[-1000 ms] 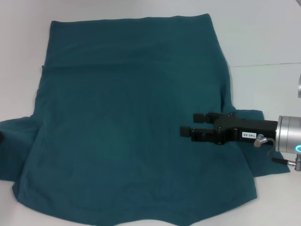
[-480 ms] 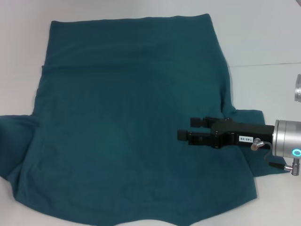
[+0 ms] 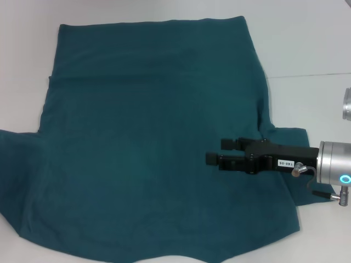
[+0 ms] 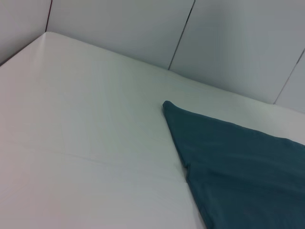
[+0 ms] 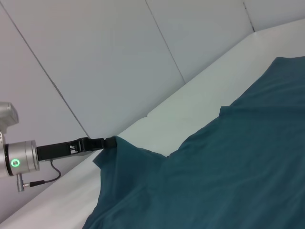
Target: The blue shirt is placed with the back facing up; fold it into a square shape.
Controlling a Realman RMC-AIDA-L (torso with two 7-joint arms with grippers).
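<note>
The right gripper [image 3: 215, 150] hovers low over the right side of the blue shirt [image 3: 148, 137], fingers wide open and holding nothing, its arm reaching in level from the right. The shirt lies spread flat, plain side up, across the white table [image 3: 307, 49]. In the right wrist view, the left gripper [image 5: 108, 141] pinches the shirt's left sleeve edge, arm stretched level.

- You had a white bench [image 3: 307, 33] as the work surface, matte and evenly lit.
- A thin seam [image 3: 312, 74] ran across its top on your right side.
- Behind it stood a pale grey panelled wall [image 4: 143, 28], split by dark slanting joints [image 4: 182, 33] that met the bench's far edge.
</note>
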